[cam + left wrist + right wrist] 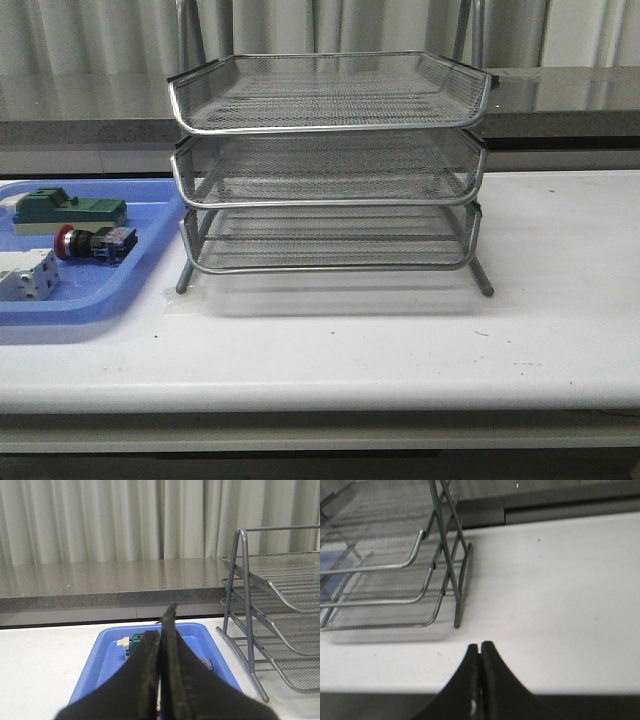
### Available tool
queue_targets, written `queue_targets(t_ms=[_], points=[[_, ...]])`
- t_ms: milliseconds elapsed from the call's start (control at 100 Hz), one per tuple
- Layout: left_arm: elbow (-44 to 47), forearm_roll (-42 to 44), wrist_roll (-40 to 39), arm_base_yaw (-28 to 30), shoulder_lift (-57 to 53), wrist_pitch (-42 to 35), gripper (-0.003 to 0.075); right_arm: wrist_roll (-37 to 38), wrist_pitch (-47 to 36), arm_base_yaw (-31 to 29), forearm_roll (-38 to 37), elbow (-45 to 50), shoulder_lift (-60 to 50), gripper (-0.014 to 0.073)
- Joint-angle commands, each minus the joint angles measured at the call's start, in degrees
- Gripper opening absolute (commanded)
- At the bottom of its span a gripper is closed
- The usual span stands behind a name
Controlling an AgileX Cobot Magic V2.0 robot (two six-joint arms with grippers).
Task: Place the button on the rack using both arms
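The button (92, 243), red head with a blue-black block, lies on its side in the blue tray (150, 270) at the left. The silver three-tier wire rack (330, 165) stands in the middle of the table; its side frame (245, 630) and its foot (460, 590) show in the wrist views. Neither arm appears in the front view. My left gripper (161, 630) is shut with nothing in it, raised near the tray's near side. My right gripper (480, 647) is shut and empty over the white table's front edge, to the right of the rack.
A green block (68, 210) and a white block (25, 275) share the blue tray with the button. A grey ledge (560, 95) and curtains run behind the table. White tabletop (560, 290) stretches right of the rack.
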Motion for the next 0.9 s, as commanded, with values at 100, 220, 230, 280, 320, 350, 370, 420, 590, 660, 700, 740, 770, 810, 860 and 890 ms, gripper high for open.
queue_targets(t_ms=[100,220,230,280,320,350,370,420,590,660,700,740,770,810,860,890], points=[[1.9,-0.1,-0.4,-0.3,-1.8,-4.6,-0.0020,-0.4,6.3,-0.4,4.0,-10.2,12.8,-0.0060],[1.9,-0.1,-0.4,-0.3,-1.8,-4.6,-0.0020,-0.4,5.4,-0.4,7.9,-10.8,19.0,-0.0060],[1.9,-0.1,-0.4,-0.3,-1.8,-4.6,-0.0020,-0.4,5.2,-0.4,8.1,-10.7,19.3,-0.0060],[1.9,-0.1,-0.4,-0.3,-1.8,-4.6,-0.0020,-0.4,5.0,-0.4,9.7,-10.7,21.6,-0.0060],[1.9,-0.1,-0.4,-0.3,-1.8,-4.6,-0.0020,-0.4,5.0,-0.4,11.4,-10.7,23.4,-0.0060],[1.9,-0.1,-0.4,-0.3,-1.8,-4.6,-0.0020,-0.4,5.0,-0.4,12.6,-10.7,24.4,-0.0060],[1.9,-0.1,-0.4,-0.3,-1.8,-4.6,-0.0020,-0.4,4.9,-0.4,13.4,-10.7,25.1,-0.0060],[1.9,-0.1,-0.4,-0.3,-1.8,-4.6,-0.0020,-0.6,4.5,-0.4,15.0,-10.7,26.8,-0.0057],[1.9,-0.1,-0.4,-0.3,-1.8,-4.6,-0.0020,-5.2,0.3,-0.4,23.4,-10.7,30.2,0.0059],[1.9,-0.1,-0.4,-0.3,-1.8,-4.6,-0.0020,-6.7,-1.7,-0.4,27.5,-10.7,31.4,0.0157],[1.9,-0.1,-0.4,-0.3,-1.8,-4.6,-0.0020,-7.5,-2.5,-0.4,29.4,-10.7,32.3,0.0226],[1.9,-0.1,-0.4,-0.3,-1.8,-4.6,-0.0020,-9.0,-3.1,-0.4,31.9,-10.7,33.3,0.0297],[1.9,-0.1,-0.4,-0.3,-1.8,-4.6,-0.0020,-10.1,-3.5,-0.4,33.4,-10.7,34.1,0.0339],[1.9,-0.1,-0.4,-0.3,-1.8,-4.6,-0.0020,-12.0,-3.9,-0.4,36.0,-10.7,35.2,0.0386],[1.9,-0.1,-0.4,-0.3,-1.8,-4.6,-0.0020,-14.8,-4.5,-0.4,39.5,-10.7,36.7,0.0405],[1.9,-0.1,-0.4,-0.3,-1.8,-4.6,-0.0020,-16.7,-4.9,-0.4,41.8,-10.7,37.5,0.0400]])
